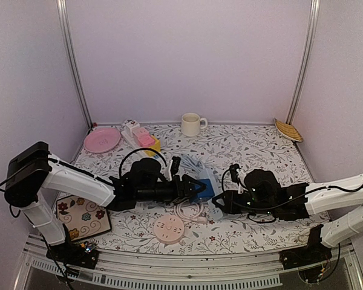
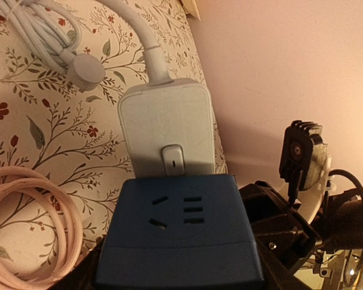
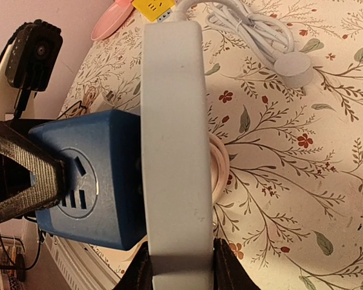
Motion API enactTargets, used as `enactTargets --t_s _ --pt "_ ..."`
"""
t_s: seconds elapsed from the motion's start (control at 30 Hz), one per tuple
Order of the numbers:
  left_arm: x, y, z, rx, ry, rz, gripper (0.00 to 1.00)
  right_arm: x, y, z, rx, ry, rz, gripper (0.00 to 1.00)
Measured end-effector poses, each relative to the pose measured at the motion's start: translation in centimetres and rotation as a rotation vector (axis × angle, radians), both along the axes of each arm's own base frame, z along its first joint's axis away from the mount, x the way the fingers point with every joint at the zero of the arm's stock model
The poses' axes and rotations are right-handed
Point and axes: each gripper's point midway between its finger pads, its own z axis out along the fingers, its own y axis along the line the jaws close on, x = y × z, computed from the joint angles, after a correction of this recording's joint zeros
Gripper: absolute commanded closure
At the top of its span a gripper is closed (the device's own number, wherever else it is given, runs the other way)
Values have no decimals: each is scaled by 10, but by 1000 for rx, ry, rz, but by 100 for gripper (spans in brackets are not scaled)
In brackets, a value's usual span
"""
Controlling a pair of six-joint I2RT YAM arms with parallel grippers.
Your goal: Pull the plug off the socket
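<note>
Clamping the blue plug (image 2: 178,235) from two sides, the left gripper (image 1: 195,186) has its jaws closed on the block; in the right wrist view one of its dark fingers (image 3: 21,172) presses on the face with the pin holes. Just beside it, the right gripper (image 1: 219,204) is closed on the white socket strip (image 3: 172,121), with one finger on each side of the strip's near end at the bottom of that view. The two grippers face each other at the middle of the table (image 1: 260,151). The one plug sits flush against the one socket strip, with no gap showing between them, and the strip is lifted on edge above the floral cloth. One bundle of white cable (image 3: 254,30) runs from the strip's far end and lies on the table, and one coil of pink cable (image 2: 24,205) lies under the grippers, next to one round pink disc (image 1: 169,229). Further out, one white mug (image 1: 192,124) stands upright at the back, and part of its inside shows from here. One pink plate (image 1: 101,139) lies flat at the back left, and one flowered tile (image 1: 81,217) lies near the left arm's base.
</note>
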Motion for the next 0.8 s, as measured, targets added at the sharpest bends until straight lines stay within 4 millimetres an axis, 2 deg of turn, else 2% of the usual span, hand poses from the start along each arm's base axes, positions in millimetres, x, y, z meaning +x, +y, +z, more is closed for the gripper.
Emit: enactTargets --t_s 0.43,0.8 --pt "3 1 8 -1 -9 16 100 5 2 13 -36 -15 -12 97" --pt "5 5 -2 52 -12 24 100 8 8 5 -193 -44 -76 97"
